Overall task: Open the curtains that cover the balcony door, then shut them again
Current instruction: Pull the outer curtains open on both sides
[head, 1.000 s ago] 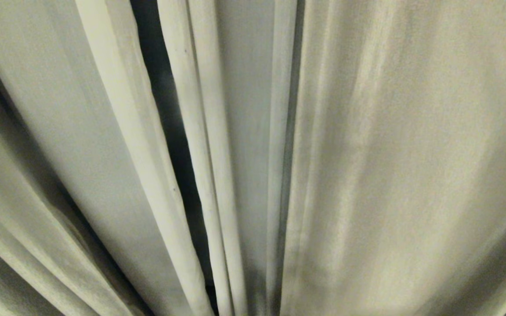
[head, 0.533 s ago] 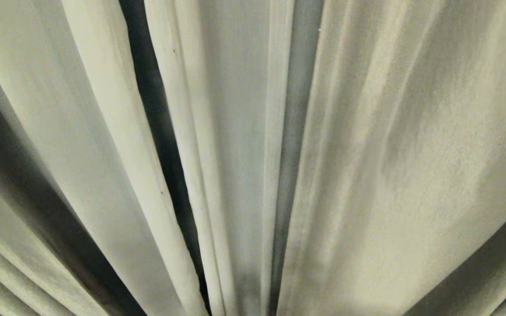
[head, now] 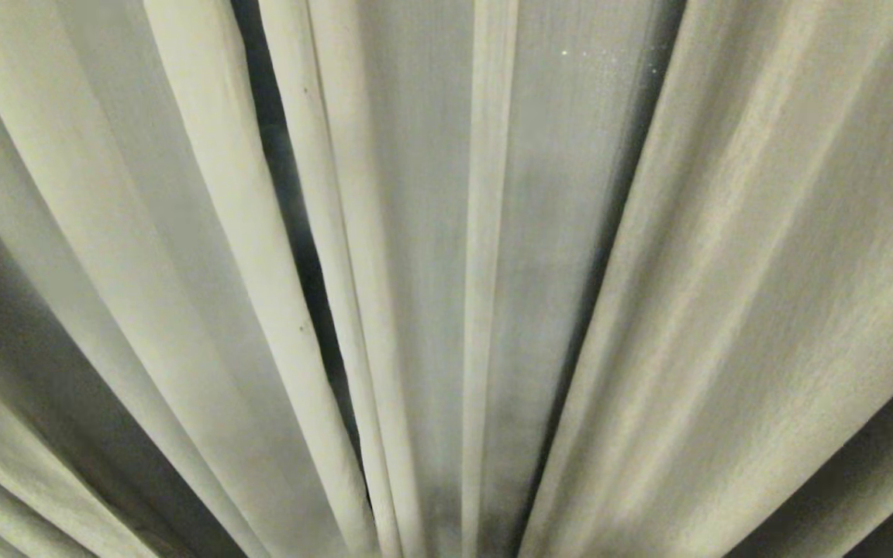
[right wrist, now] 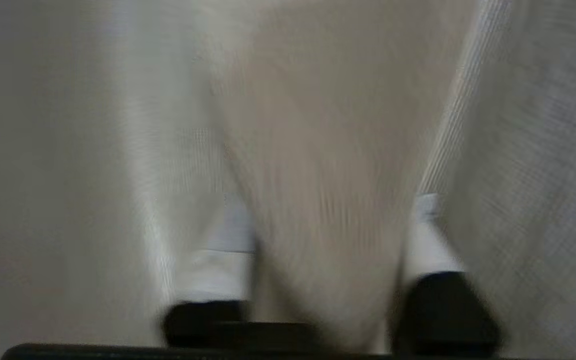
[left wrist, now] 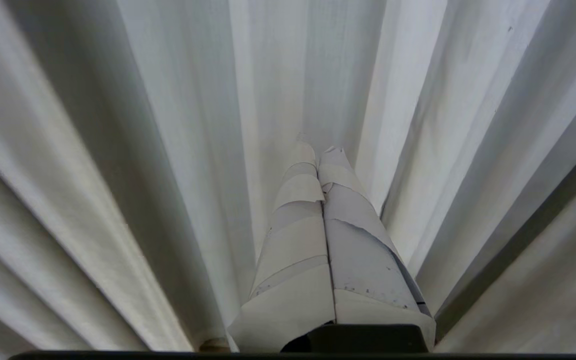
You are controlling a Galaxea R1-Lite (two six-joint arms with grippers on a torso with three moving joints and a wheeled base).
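The cream-beige curtains (head: 446, 279) fill the head view with long pleats fanning out from the bottom; a dark slit (head: 284, 194) runs between two pleats left of centre. The balcony door is hidden behind the fabric. Neither gripper shows in the head view. In the right wrist view my right gripper (right wrist: 329, 200) is open, its white-taped fingers (right wrist: 228, 235) wide apart with a loose fold of curtain (right wrist: 328, 150) bulging between them. In the left wrist view my left gripper (left wrist: 318, 150) is shut and empty, its taped fingers pressed together, pointing into the curtains (left wrist: 168, 150).
Pleated fabric surrounds both grippers on every side in the wrist views. A dark narrow band (left wrist: 518, 240) runs along a fold beside the left gripper.
In the head view the right-hand panel's edge has swung to the right, baring a wider flat strip of fabric in the middle. The pleats on the left have shifted slightly.
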